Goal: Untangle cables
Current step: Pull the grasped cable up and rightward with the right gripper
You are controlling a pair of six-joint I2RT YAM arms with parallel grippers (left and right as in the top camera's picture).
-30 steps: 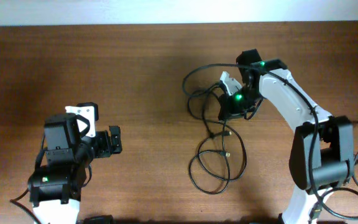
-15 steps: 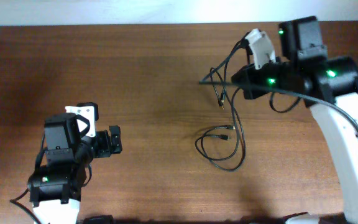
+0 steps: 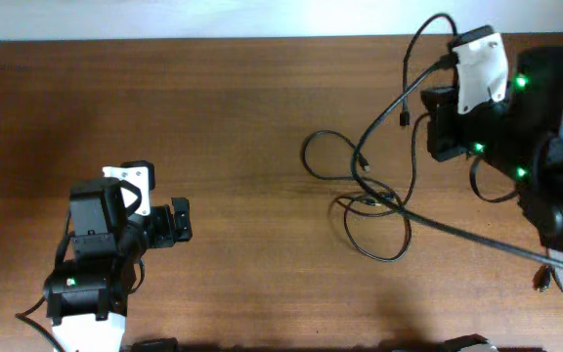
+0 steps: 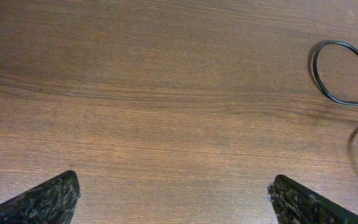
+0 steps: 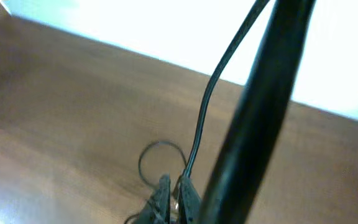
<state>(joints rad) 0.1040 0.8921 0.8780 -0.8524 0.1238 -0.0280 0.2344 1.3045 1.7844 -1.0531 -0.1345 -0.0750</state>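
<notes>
Cables [image 3: 374, 230] in the overhead view lie as loose loops on the worktop [image 3: 164, 108] right of centre. Several strands rise from that heap to the right end effector [image 3: 445, 125], which hangs high near the far right corner. One loop spreads out to the left of the heap and another sags toward the near edge. Where they cross, near the middle of the heap, I cannot tell which strand passes over which. A long straight dark line [image 3: 477, 240] runs from the heap toward the right edge; whether it is one of the cables pulled taut or the arm's own wire I cannot tell. The left end effector [image 3: 179, 223] sits low at the left, well apart from the cables.

In the left wrist view, its two fingers [image 4: 42, 199] stand wide apart at the bottom corners with only bare wood between them, so it holds nothing. One cable loop lies at the upper right edge, well ahead of it.

In the right wrist view, the fingertips [image 5: 161, 190] are pinched together on a thin strand that runs up and away from them, so the right end effector is closed on the cables. A small loop lies on the wood beyond. A thick blurred black bar [image 5: 260, 118] crosses the frame close to the lens.

As for progress, the bundle is opened into loops but not separated. The crossing near the middle is not undone, and each cord has yet to be laid apart from the others. I judge the work to be at an early-to-middle stage.
</notes>
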